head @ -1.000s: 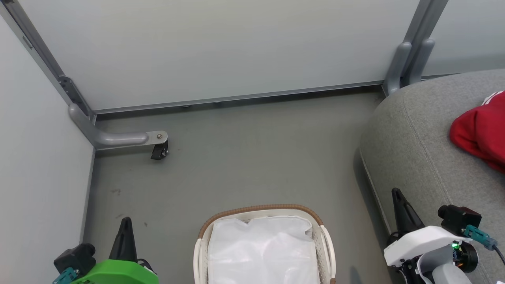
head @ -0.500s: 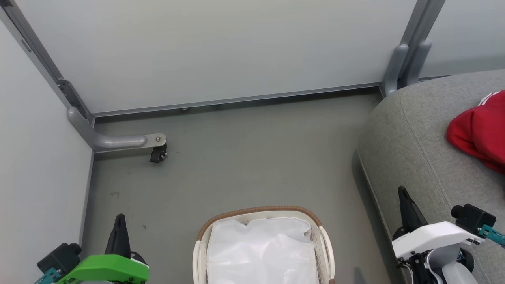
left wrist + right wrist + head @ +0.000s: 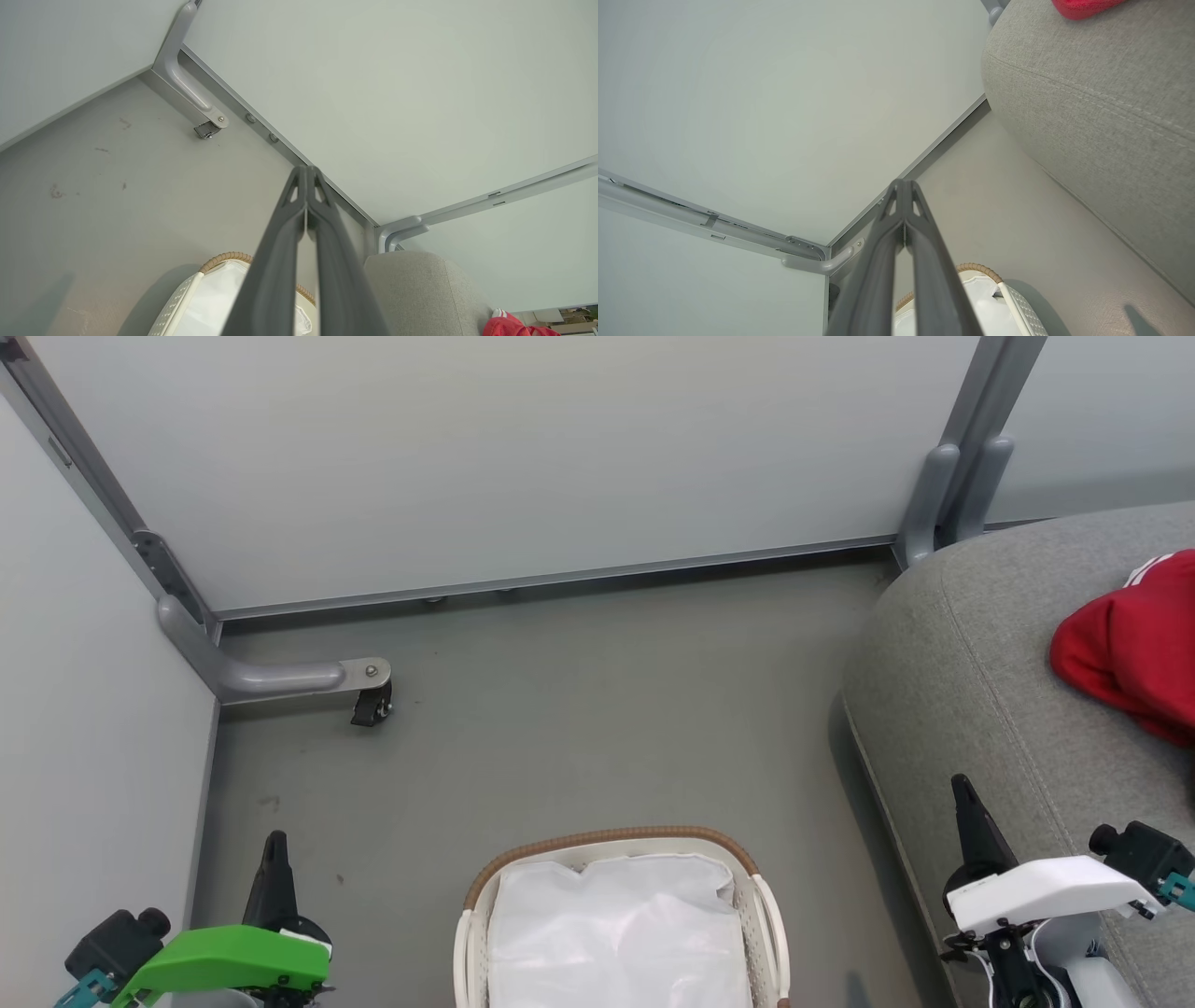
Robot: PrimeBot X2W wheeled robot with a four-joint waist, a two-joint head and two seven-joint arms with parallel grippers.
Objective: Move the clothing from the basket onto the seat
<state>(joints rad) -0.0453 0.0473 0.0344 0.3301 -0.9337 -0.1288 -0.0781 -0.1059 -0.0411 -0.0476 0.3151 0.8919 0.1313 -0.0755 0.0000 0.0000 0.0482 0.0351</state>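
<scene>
In the head view the basket (image 3: 607, 837) sits on the grey floor (image 3: 579, 709) at 6 o'clock, its brown rim toward the wall, with the crumpled white liner (image 3: 621, 933) showing inside. The picture's bottom edge cuts off its near half, so what lies there cannot be told. The seat (image 3: 980, 691) takes up the 3 to 5 o'clock side, apart from the basket with a strip of floor between them. The clothing (image 3: 1130, 644) lies on the seat at 3 o'clock, a red heap with a bit of white stripe at its top, running off the right edge. The left gripper (image 3: 274, 845) hangs at 7 o'clock over the floor, left of the basket and touching nothing. Its jaws are pressed together and empty, as the left wrist view shows. The right gripper (image 3: 960, 789) stands at 4 o'clock, by the seat's front edge, jaws likewise pressed together on nothing. A caster foot (image 3: 373, 705) of the grey partition frame rests at 9 o'clock.
</scene>
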